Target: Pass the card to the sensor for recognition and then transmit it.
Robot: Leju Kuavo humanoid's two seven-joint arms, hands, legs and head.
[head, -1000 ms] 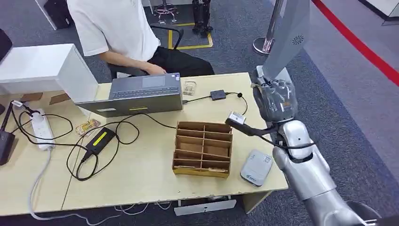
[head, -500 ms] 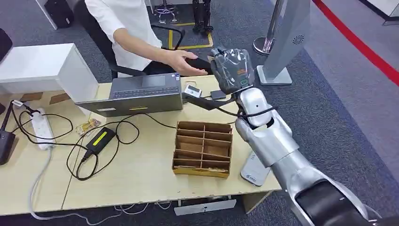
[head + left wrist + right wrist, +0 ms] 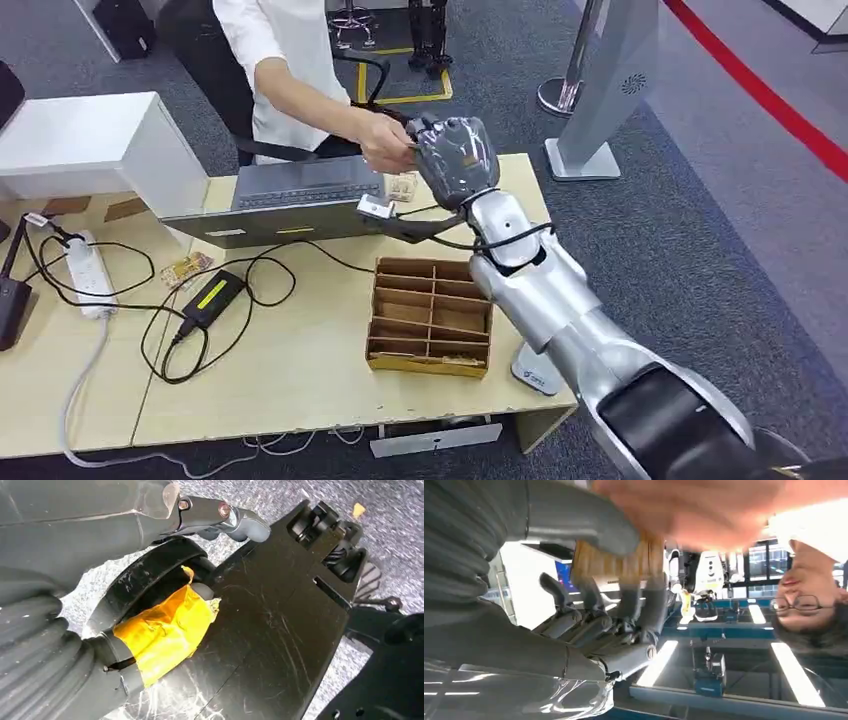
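**Transmitting the card: swinging away from the sensor side, now meeting the person's reach.**
Gripping one pale tan rectangular card between thumb and fingers of the right robot hand, above the far edge of the light wooden worktop, with one person's hand closing on it. Judging recognition done, release pending. Counting one grey-white rounded sensor pad, one brown cardboard divider box, one grey laptop. Failing to tell whether the left robot hand is wide or narrow.

right arm stretched forward and up, right hand raised, thumb and fingers closed on the card. left hand hangs low, fingers curled in, empty.
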